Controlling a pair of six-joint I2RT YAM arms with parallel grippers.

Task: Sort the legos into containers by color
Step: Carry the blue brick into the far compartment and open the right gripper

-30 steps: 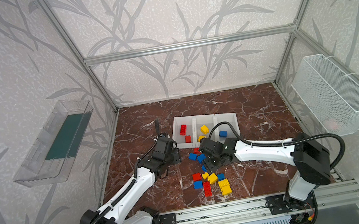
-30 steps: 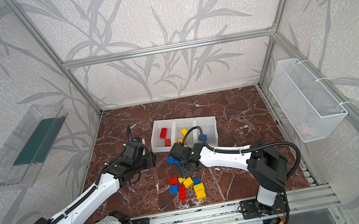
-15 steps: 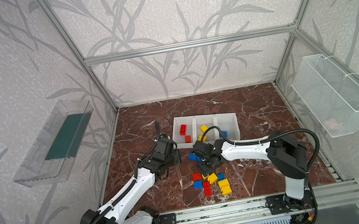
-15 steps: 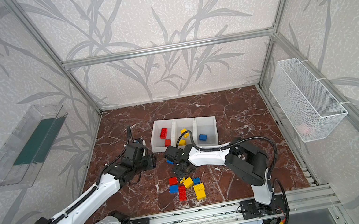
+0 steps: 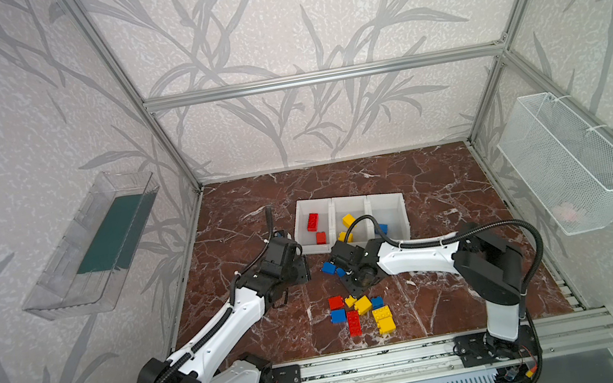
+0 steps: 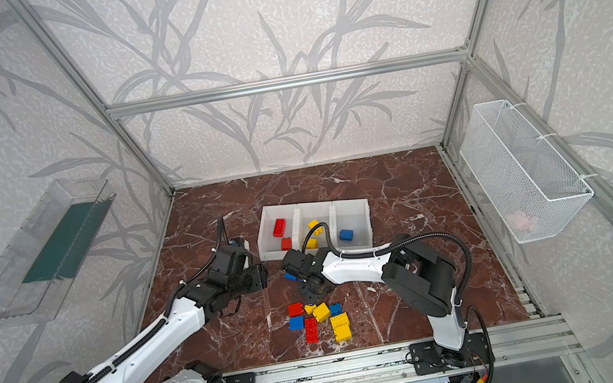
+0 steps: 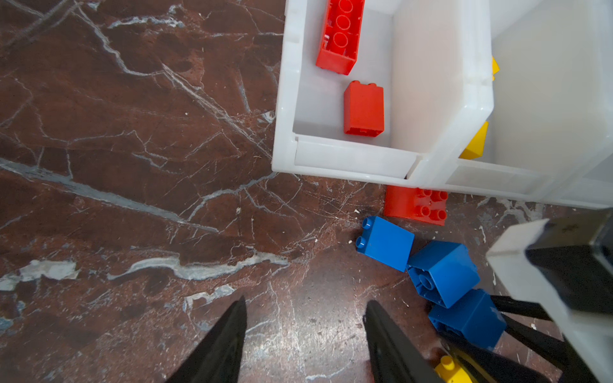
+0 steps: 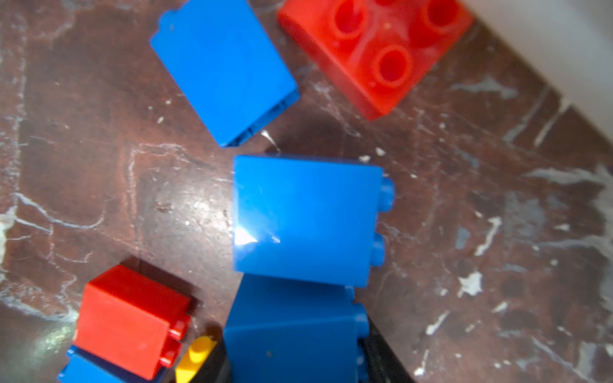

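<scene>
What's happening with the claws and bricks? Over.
Left claw open, empty. Right claw shut on blue brick; another blue brick close beside. Bins part-filled.

Right end effector [image 6: 309, 283] low among blue legos [image 6: 290, 276], before white containers [image 6: 311, 205]

Red, blue, yellow legos [image 5: 353, 323]; white containers [image 5: 399, 210]; brown marble tabletop [image 5: 242, 220], white veins; grey leaf-print walls [image 5: 267, 18]

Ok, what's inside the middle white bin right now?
Two yellow legos show in the middle bin. The right arm's cable crosses its front, so anything beneath is hidden.
</scene>
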